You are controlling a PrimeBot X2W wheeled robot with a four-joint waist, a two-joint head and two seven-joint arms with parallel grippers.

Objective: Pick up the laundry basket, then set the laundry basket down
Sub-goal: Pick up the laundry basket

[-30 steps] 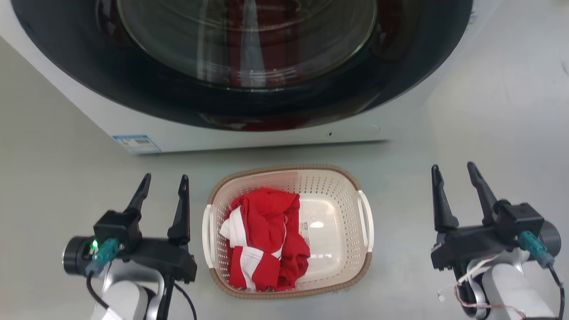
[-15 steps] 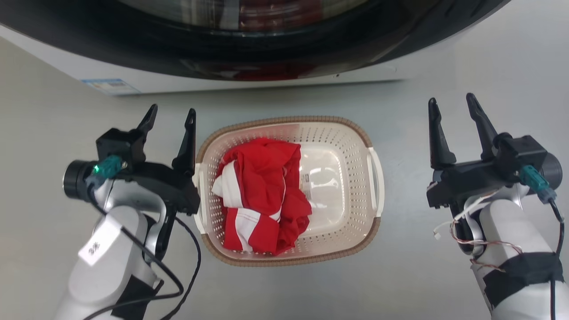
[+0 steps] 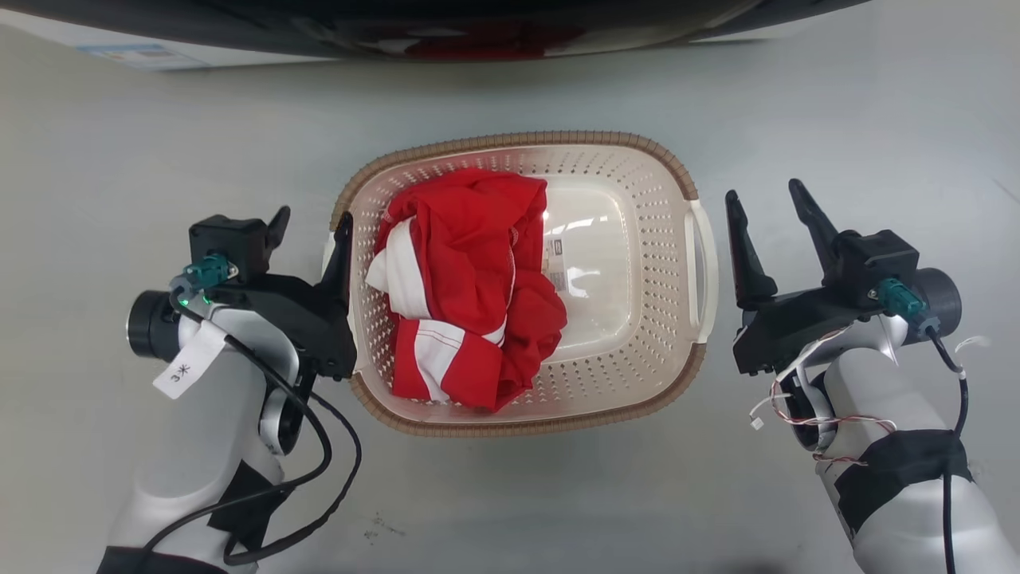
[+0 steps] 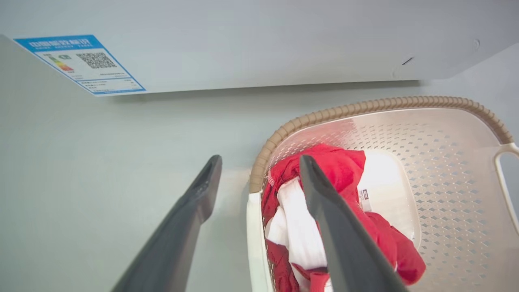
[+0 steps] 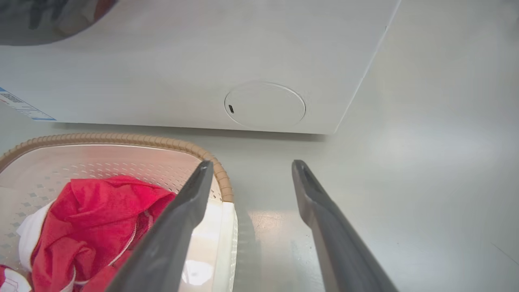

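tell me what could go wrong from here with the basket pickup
1. The left gripper is open and straddles the laundry basket at its left handle, while the right gripper is open beside the right handle, apparently not around it. Closing now might grip one side only and tip the basket.
2. The red and white garment is piled toward the left; the inner left finger could pinch cloth along with the handle.

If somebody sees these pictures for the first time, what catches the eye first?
First the red and white cloth, bunched in the left half of the basket on the grey floor. Then the two grippers flanking the basket, both open: the left gripper straddles the left rim, and the right gripper is just outside the right handle.
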